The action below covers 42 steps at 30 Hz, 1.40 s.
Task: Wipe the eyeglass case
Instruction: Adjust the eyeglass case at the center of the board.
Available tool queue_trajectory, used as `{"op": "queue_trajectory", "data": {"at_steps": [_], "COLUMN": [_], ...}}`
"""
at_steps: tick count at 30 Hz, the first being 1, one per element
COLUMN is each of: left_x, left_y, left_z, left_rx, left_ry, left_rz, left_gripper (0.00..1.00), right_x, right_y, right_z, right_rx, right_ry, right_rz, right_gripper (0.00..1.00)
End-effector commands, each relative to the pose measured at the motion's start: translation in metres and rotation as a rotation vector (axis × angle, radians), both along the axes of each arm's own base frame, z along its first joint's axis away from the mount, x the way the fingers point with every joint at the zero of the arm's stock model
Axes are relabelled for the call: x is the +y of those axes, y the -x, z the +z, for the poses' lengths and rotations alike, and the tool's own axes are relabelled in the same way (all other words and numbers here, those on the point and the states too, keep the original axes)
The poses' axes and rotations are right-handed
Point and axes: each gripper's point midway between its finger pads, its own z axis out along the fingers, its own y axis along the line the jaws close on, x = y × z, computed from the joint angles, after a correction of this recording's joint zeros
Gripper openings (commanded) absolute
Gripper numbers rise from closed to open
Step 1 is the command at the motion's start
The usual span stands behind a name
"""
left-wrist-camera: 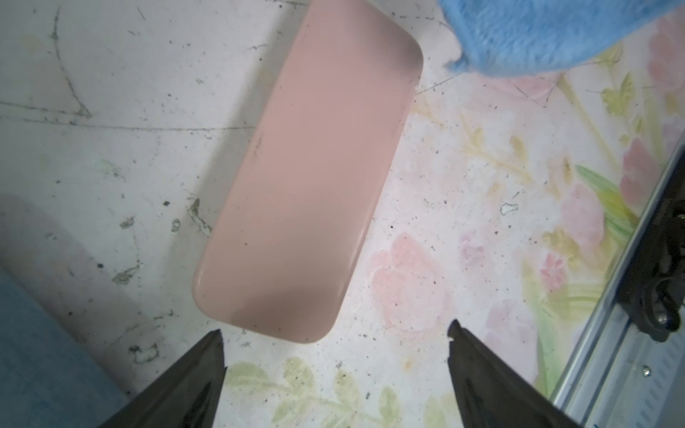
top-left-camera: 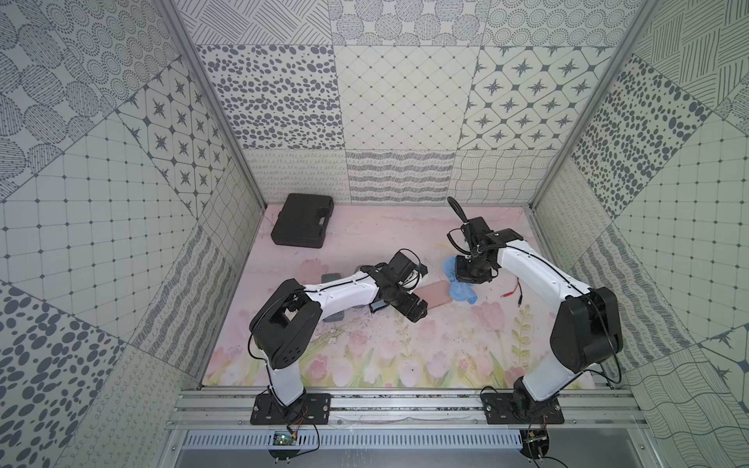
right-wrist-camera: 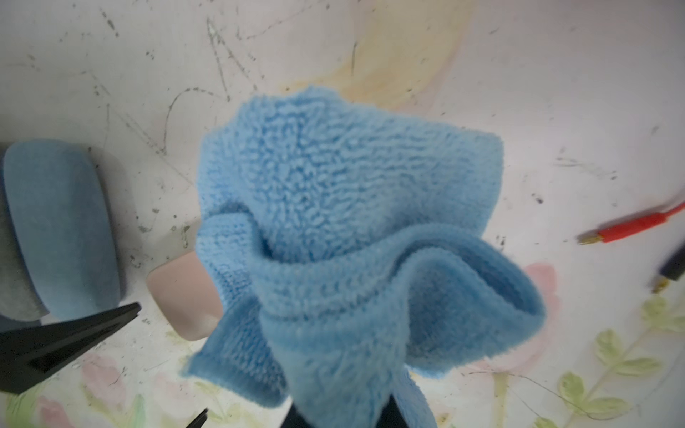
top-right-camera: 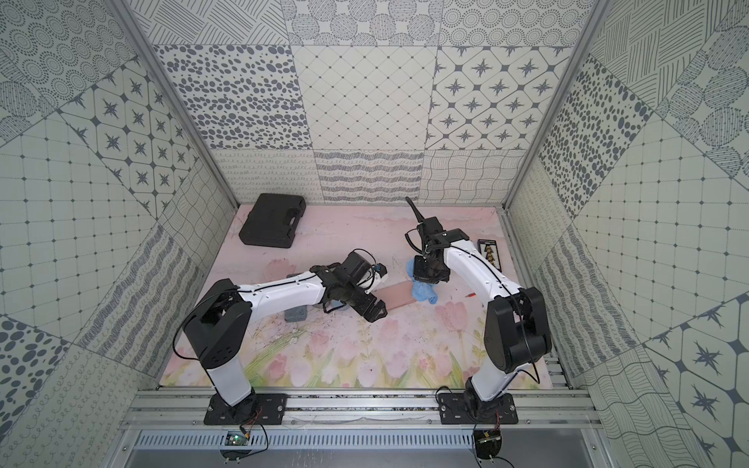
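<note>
One pink eyeglass case [left-wrist-camera: 307,185] | one blue cloth [right-wrist-camera: 352,241] clamped in right tool [top-left-camera: 471,278] | left tool [left-wrist-camera: 335,335] spread wide, empty

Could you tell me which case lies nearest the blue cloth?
The pink case, right beside the cloth; the blue-grey case lies farther off, the black case by the back wall.

The case [top-left-camera: 434,295] lies on the mat [top-left-camera: 364,243] near its middle. The left gripper [top-left-camera: 420,314] is just at its left end, a little in front. At its right end is the cloth [top-left-camera: 460,288], under the right gripper [top-left-camera: 472,277]; if cloth and case touch, I cannot tell. Right of the cloth lie two cables [top-left-camera: 512,292]. The toolbox [top-left-camera: 302,221] lies in the back left corner, well apart
</note>
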Motion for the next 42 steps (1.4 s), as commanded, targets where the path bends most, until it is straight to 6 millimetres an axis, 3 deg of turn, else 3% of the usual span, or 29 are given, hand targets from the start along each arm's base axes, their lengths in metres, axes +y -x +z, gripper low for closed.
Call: {"op": "queue_trajectory", "data": {"at_steps": [1,12,17,21,27,30,33,38,42], "left_x": [-0.010,-0.002,-0.001,-0.004,-0.002,-0.003,-0.005,-0.008,-0.005], "left_y": [-0.023,-0.030,-0.033,-0.019,0.005,0.020,0.032,0.054,0.072], "left_z": [-0.003,-0.028,-0.012,-0.002,-0.009,-0.007,-0.001,0.006,0.010], "left_rx": [-0.176,-0.174,-0.180,-0.108,0.052,0.137,0.185,0.241,0.285], "left_ry": [-0.048,-0.130,-0.122,-0.063,0.000,0.058,0.105,0.140,0.157], "left_rz": [-0.150,-0.157,-0.140,-0.119,-0.022,0.033,0.065,0.076,0.073], "left_gripper": [0.98,0.98,0.98,0.98,0.96,0.95,0.95,0.94,0.94], "right_x": [0.012,0.016,0.019,0.017,-0.018,-0.040,-0.050,-0.055,-0.042], "right_y": [0.001,-0.002,-0.006,-0.007,0.003,0.013,0.021,0.029,0.016], "right_z": [-0.009,-0.012,-0.011,-0.012,-0.009,-0.016,-0.026,-0.041,-0.052], "right_rx": [0.033,0.040,0.031,0.032,0.043,0.076,0.102,0.155,0.142], "right_ry": [-0.076,-0.089,-0.102,-0.082,-0.007,0.049,0.075,0.116,0.066], "right_rz": [-0.035,-0.024,-0.027,-0.029,-0.089,-0.119,-0.135,-0.130,-0.123], "right_gripper": [0.00,0.00,0.00,0.00,0.00,0.00,0.00,0.00,0.00]}}
